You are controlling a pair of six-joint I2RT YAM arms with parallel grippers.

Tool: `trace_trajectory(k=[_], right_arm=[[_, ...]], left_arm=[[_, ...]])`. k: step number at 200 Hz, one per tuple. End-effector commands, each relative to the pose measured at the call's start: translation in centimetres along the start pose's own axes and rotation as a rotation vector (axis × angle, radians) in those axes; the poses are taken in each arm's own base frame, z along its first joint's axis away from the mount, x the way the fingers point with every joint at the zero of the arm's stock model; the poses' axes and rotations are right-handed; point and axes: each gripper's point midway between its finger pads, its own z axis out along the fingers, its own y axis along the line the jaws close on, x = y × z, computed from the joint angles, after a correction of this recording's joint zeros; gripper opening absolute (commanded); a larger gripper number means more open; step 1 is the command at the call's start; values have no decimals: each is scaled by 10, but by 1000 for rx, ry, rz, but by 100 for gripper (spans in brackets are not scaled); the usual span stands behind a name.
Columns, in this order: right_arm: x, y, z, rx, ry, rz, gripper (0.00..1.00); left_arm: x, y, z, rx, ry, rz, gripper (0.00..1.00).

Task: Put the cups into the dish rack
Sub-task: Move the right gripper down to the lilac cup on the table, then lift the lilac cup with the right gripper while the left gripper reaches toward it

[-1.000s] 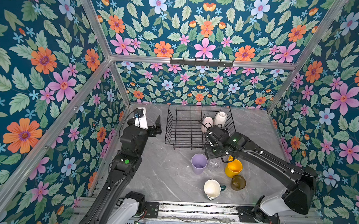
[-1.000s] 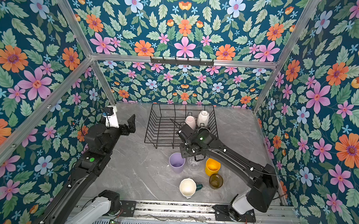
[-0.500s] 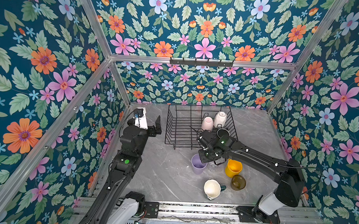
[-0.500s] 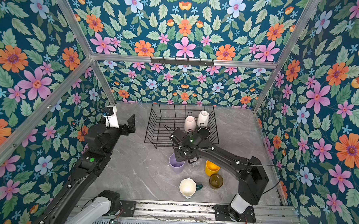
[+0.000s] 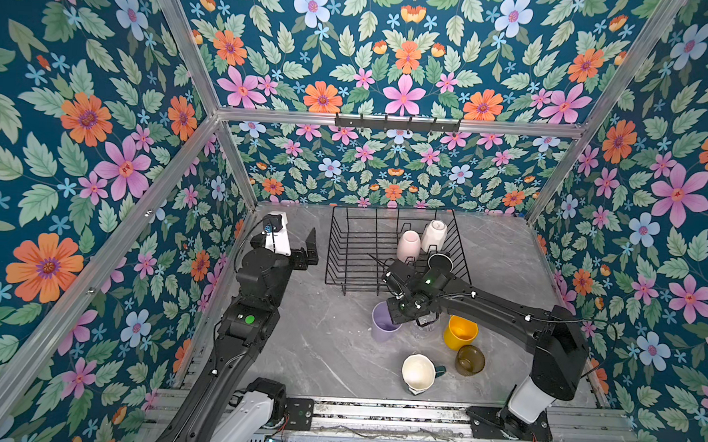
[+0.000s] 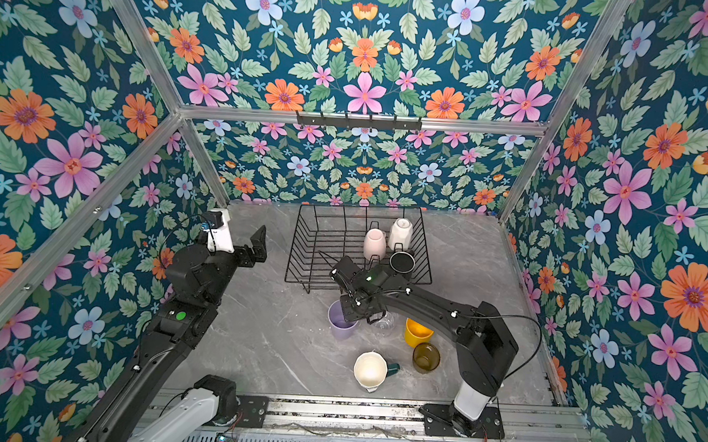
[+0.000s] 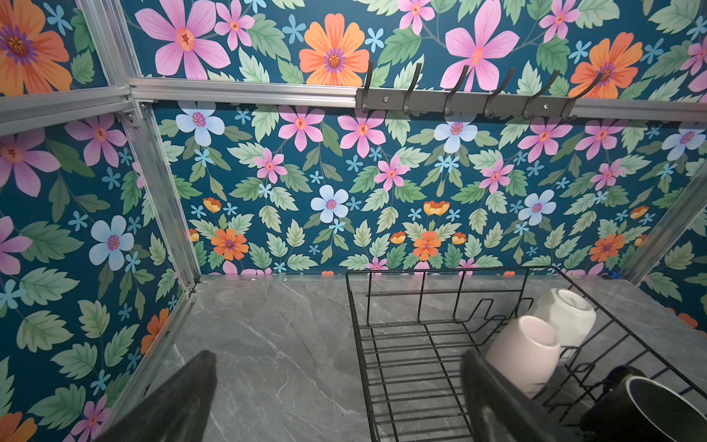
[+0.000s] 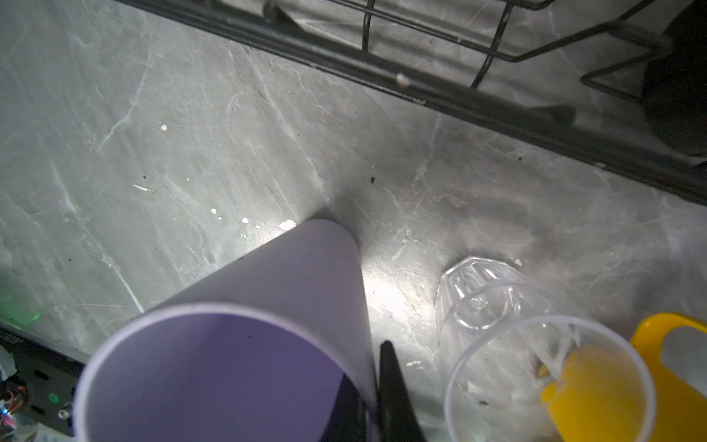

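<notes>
Three cups (image 5: 408, 245) in dish rack (image 5: 342, 246), upper centre; five wait below. Your right gripper (image 8: 367, 398) clamped on lilac tumbler (image 8: 290, 275) rim; left gripper (image 7: 336, 405) wide open, empty.

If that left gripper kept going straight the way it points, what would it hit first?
Likely the flowered back wall, after passing over bare tabletop. The open left gripper points almost level, well above the dish rack, so it should clear the rack.

Readable text: none can be made out in any view.
White mug (image 7: 565, 314), underside: a faint printed mark, too small to read.
</notes>
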Motion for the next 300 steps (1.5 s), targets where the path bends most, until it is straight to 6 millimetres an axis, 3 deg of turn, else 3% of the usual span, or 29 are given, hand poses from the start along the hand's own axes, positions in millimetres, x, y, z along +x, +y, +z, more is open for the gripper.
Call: trace_trajectory(k=[1, 24, 27, 68, 95, 114, 143, 169, 195, 228, 262, 300], right_arm=[[1, 1, -5, -4, -2, -6, 0], [3, 8, -10, -50, -5, -10, 0], [1, 9, -21, -73, -31, -11, 0], [-13, 22, -64, -248, -162, 7, 0], [-28, 22, -95, -437, -261, 83, 0], [-39, 11, -115, -563, -337, 160, 0], [-50, -18, -144, -727, -463, 286, 0], [-54, -49, -160, -805, -548, 402, 0], [-58, -62, -178, -869, -598, 427, 0], [-64, -49, -203, -949, -611, 334, 0], [-67, -30, -232, -1045, -636, 227, 0], [-66, 6, -238, -1102, -581, 108, 0]], left_arm=[[-2, 2, 2, -13, -12, -4, 100], [0, 2, 3, -14, -5, -7, 100], [0, 2, 3, -14, -5, -8, 100], [2, -1, 6, 1, 5, -12, 100], [-10, -17, 0, 99, -42, -8, 100], [-16, -38, -9, 228, -78, -11, 100], [-25, -86, -31, 531, -100, -28, 100], [-17, -128, -51, 833, -37, -38, 99], [-10, -150, -67, 1021, 16, -55, 100], [-7, -168, -87, 1238, 82, -104, 100], [-7, -173, -100, 1336, 93, -136, 100], [-6, -175, -104, 1370, 95, -156, 100]])
